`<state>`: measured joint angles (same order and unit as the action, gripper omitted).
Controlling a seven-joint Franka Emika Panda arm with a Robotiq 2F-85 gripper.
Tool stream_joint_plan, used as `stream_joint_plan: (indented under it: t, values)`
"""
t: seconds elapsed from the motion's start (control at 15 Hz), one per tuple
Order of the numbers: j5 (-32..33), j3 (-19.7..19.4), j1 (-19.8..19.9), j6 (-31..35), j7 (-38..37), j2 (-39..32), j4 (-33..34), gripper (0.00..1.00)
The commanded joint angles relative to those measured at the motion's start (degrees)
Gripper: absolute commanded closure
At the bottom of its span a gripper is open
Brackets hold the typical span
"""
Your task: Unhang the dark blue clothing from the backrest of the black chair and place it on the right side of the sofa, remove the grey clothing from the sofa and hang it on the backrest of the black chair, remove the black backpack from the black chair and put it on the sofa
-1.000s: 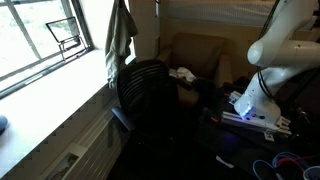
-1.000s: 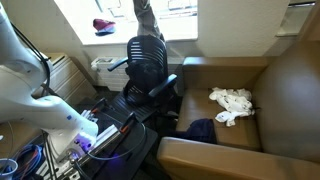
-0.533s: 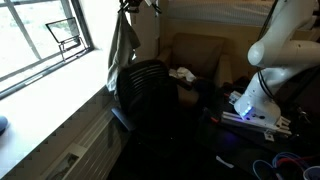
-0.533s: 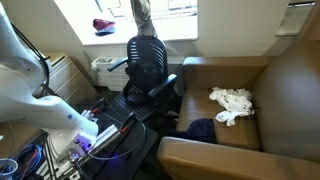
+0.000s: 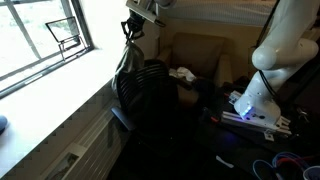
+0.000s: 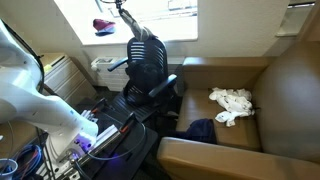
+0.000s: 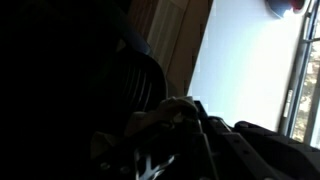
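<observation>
The grey clothing [image 5: 124, 58] is being gripped at its top by the closed gripper [image 5: 134, 30] and is hanging at 6 o'clock from it, against the black chair [image 5: 152, 95] backrest. The dark blue clothing [image 6: 200, 129] is lying on the sofa [image 6: 270, 90], at 3 o'clock from the chair, which is standing under a window [image 5: 40, 35].

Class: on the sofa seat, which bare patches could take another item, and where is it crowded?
On the sofa, the seat is bare between the pale clothing pile and the window-side armrest. It is crowded toward the near armrest, where the dark blue clothing lies close to the pile.
</observation>
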<state>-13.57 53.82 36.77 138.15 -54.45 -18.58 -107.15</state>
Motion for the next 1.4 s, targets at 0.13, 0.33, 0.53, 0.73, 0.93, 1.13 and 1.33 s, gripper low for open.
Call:
stream_joint_plan:
  t: [0.13,0.33,0.53,0.73,0.93,1.13,1.33]
  values:
    - [-7.53,-10.06,-7.73,-24.67,7.12,2.97,6.21,0.99]
    - [-10.74,-22.00,-17.48,-27.51,9.06,4.22,6.55,0.99]
    - [-12.38,-30.60,-25.12,-28.61,9.79,3.89,7.77,0.97]
    - [-12.31,-31.11,-25.87,-28.54,9.71,4.15,7.78,0.97]
    - [-14.01,-32.61,-26.91,-29.59,9.89,3.63,8.15,0.71]
    - [-23.77,-38.38,-31.01,-38.15,12.39,1.49,9.03,0.52]
    - [-27.80,-43.05,-33.95,-43.90,12.37,0.80,8.97,0.29]
